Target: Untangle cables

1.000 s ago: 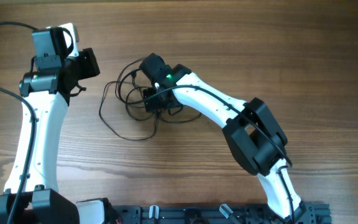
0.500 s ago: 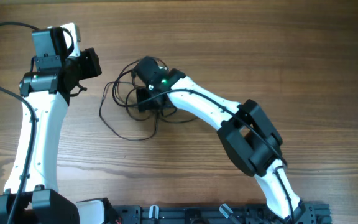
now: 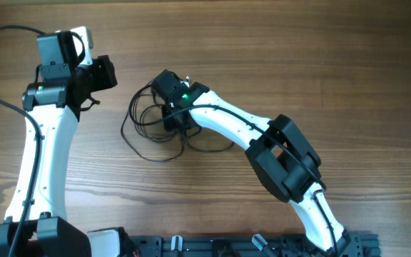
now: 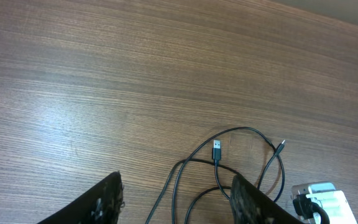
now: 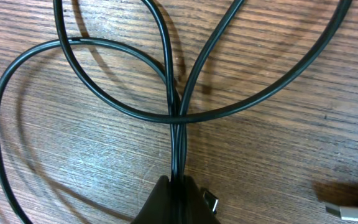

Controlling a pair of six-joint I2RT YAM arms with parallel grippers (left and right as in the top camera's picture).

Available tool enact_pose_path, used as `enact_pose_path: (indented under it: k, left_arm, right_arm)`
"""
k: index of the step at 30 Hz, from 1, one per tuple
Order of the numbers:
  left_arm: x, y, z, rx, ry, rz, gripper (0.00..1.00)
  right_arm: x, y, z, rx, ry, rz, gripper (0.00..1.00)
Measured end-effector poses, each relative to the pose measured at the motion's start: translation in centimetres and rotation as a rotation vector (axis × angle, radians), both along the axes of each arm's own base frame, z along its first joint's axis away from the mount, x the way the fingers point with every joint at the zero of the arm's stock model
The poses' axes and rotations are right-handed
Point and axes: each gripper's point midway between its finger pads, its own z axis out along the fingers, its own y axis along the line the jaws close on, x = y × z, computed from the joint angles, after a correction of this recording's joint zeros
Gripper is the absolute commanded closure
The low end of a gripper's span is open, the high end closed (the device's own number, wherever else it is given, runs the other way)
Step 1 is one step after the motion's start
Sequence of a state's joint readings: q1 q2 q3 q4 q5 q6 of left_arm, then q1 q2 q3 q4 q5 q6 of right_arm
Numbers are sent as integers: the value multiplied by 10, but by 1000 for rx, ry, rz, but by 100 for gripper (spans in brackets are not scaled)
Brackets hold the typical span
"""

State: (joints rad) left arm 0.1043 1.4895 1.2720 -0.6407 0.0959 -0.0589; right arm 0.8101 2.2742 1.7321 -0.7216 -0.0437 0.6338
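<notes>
Three strands [image 5: 177, 146] are sitting pinched in the right gripper [image 5: 176, 188], amid the cables [image 3: 145, 133] lying on the table [image 3: 312, 50]. A slow, low pull is looking best, easing the crossing [image 5: 178, 116] open rather than cinching it. The left gripper [image 4: 178, 200] is hovering wide, empty, near.

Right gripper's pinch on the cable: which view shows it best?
Right wrist: the right gripper is shut on strands of the cable, close up. Overhead: the right arm covers the pinch. Left wrist: only cable loops, no fingertips of it.
</notes>
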Motion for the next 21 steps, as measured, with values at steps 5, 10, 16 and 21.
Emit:
enact_pose_path:
  k: [5, 10, 16, 21]
  left_arm:
    - [-1, 0, -1, -1, 5, 0, 42]
    - [-1, -1, -1, -3, 7, -2, 42]
    - [-2, -1, -2, -6, 10, -4, 42]
    - [-2, -2, -2, -10, 11, -7, 41]
  right_arm:
    - [1, -20, -4, -98, -20, -21, 95]
    - [9, -35, 9, -174, -79, -23, 95]
    - [22, -36, 97, -78, -215, -11, 95]
    - [23, -50, 199, 56, -376, -2, 95]
